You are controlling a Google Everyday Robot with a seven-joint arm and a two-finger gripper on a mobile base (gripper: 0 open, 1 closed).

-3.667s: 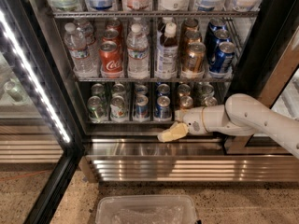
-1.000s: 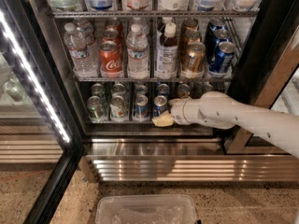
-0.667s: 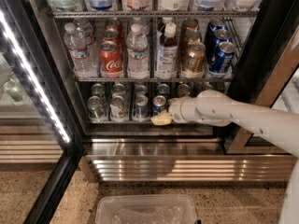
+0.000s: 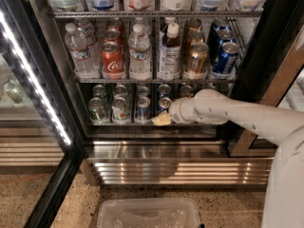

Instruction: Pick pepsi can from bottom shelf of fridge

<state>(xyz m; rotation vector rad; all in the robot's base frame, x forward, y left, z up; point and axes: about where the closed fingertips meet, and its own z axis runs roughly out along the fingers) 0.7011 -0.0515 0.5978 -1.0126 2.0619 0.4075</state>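
The fridge point(image 4: 264, 46) stands open, with the arm reaching in from the right. The bottom shelf point(image 4: 118, 124) holds short cans in rows. Two short blue cans stand side by side at its front: one point(image 4: 143, 108) in full view, and the pepsi can point(image 4: 164, 103) to its right, half hidden behind my gripper. My gripper point(image 4: 161, 119) with its yellowish tips sits at the shelf's front rail, right at the base of that right blue can. The white wrist hides the cans further right.
Silver-green cans point(image 4: 97, 110) stand at the shelf's left. The rack above holds water bottles, a red cola can point(image 4: 112, 60), bronze cans and taller dark-blue cans point(image 4: 225, 57). The glass door with its LED strip point(image 4: 33, 75) stands open left. A clear plastic bin point(image 4: 147, 213) lies on the floor below the ribbed steel base point(image 4: 156, 171).
My gripper has moved left, down and further in to the front rail by the blue cans. Over the last second it has hardly shifted.
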